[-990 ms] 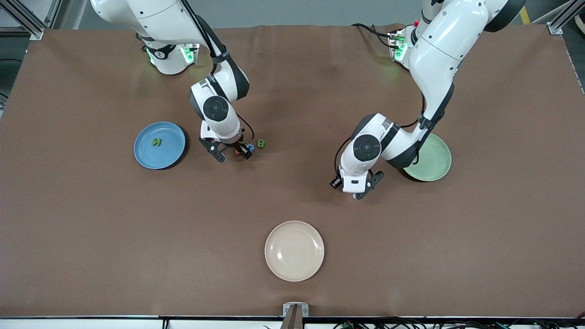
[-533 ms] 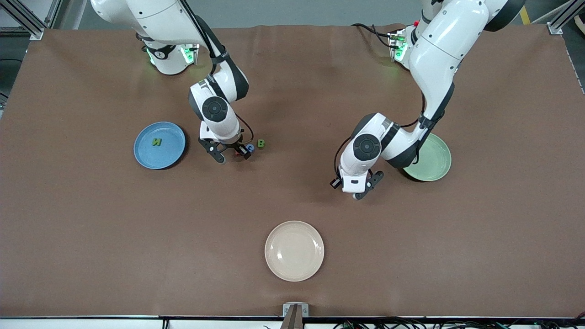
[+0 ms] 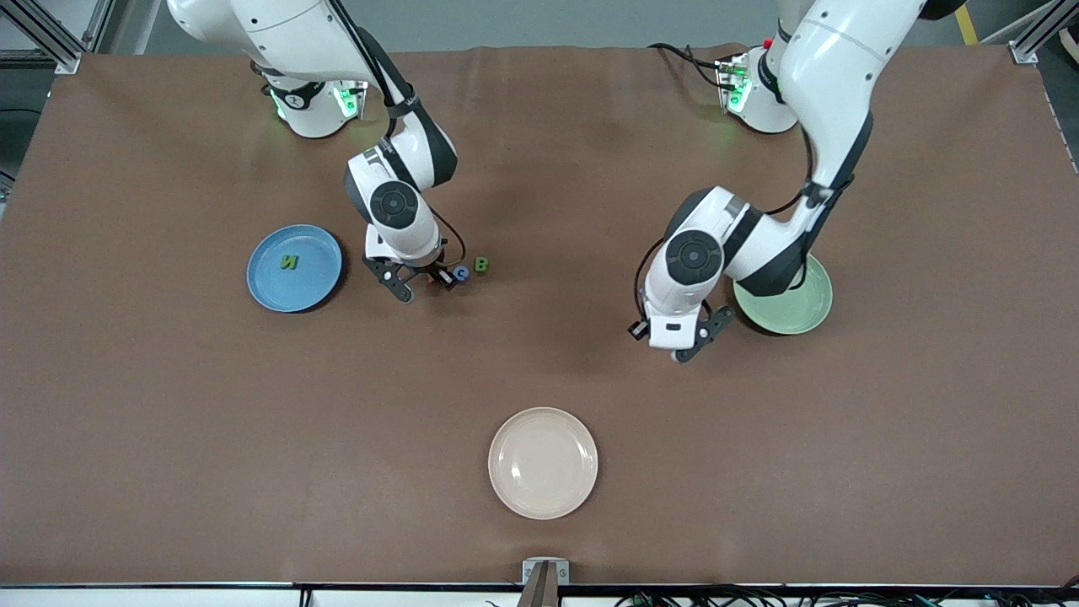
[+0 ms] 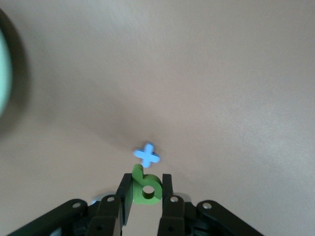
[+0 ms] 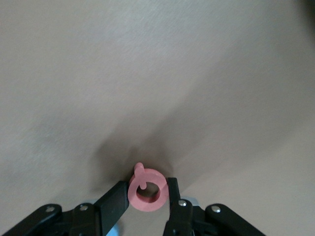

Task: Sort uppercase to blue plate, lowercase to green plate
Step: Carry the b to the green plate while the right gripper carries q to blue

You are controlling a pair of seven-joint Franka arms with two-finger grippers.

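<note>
The left gripper [image 4: 146, 189] has shifted toward the pale mint green plate [image 3: 797, 310], clamping the small green foam d/p-shaped letter [image 4: 145, 186], its stem pointing away from the wrist. A blue foam x [image 4: 146, 155] lies on the brown table [image 3: 539, 354] below. The right gripper [image 5: 146, 191] pinches the red foam Q [image 5: 144, 189] beside the blue foam C/G [image 3: 461, 272] and green foam B [image 3: 481, 265]. The green foam N [image 3: 290, 262] lies on the round blue plate [image 3: 312, 291]. The front view hides both held letters.

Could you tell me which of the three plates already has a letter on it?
The blue plate, toward the right arm's end, holds a green N; no letter shows on the others.
</note>
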